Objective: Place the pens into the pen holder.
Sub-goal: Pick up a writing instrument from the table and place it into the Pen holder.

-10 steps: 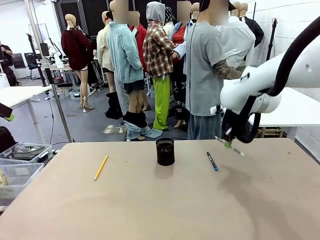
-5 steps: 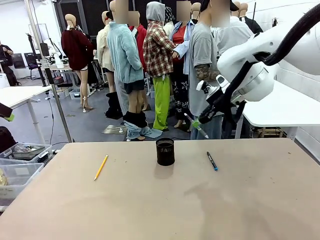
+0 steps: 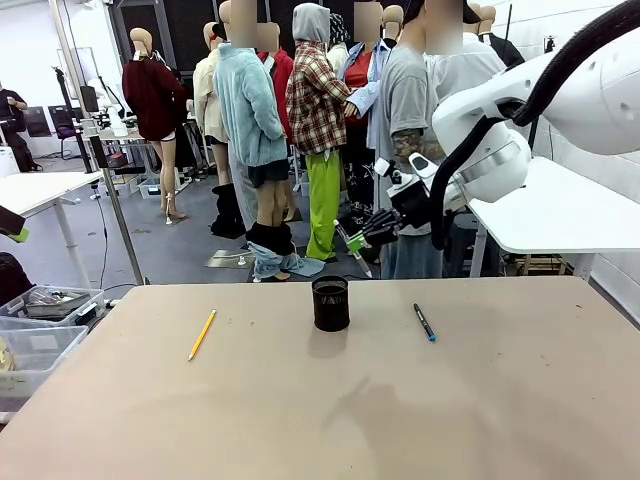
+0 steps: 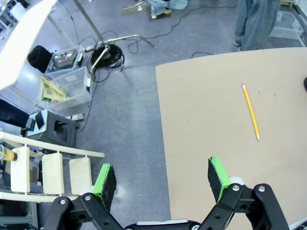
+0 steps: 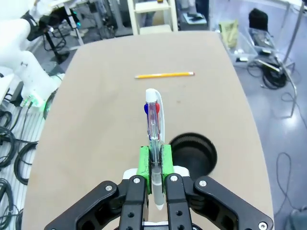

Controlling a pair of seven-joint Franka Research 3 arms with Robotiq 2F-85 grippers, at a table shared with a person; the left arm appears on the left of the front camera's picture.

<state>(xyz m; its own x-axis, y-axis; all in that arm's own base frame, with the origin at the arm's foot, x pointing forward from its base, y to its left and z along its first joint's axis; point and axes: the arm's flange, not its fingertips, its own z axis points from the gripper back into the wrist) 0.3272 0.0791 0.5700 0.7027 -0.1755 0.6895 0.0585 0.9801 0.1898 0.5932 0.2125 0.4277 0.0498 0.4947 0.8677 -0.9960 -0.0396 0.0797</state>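
One pen is in hand: your right gripper [image 5: 155, 160], black with green pads, is pinched closed on the barrel of a slim clear-and-white plastic pen [image 5: 153, 115] with red and blue marks near one end. It hangs in the air above and just beside the small black mesh cylindrical pen holder [image 3: 331, 303], and the pen sits at a tilt. Judge this pen as light and stiff with a smooth barrel; it is gripped near its middle, and it could pivot between the pads if it catches the rim. The holder looks light too and may tip if nudged. Two more lie flat on the tan table [image 3: 400, 420]: a dark pen with a blue tip [image 3: 425, 322] near the holder's right side, and a yellow-orange wooden pencil [image 3: 202, 334] well apart on its left. Both are thin and low, so take them at mid-length, pads across the shaft. Your left gripper [image 4: 162, 178] stands wide open and empty, off beyond the pencil from the holder, over the table's edge.
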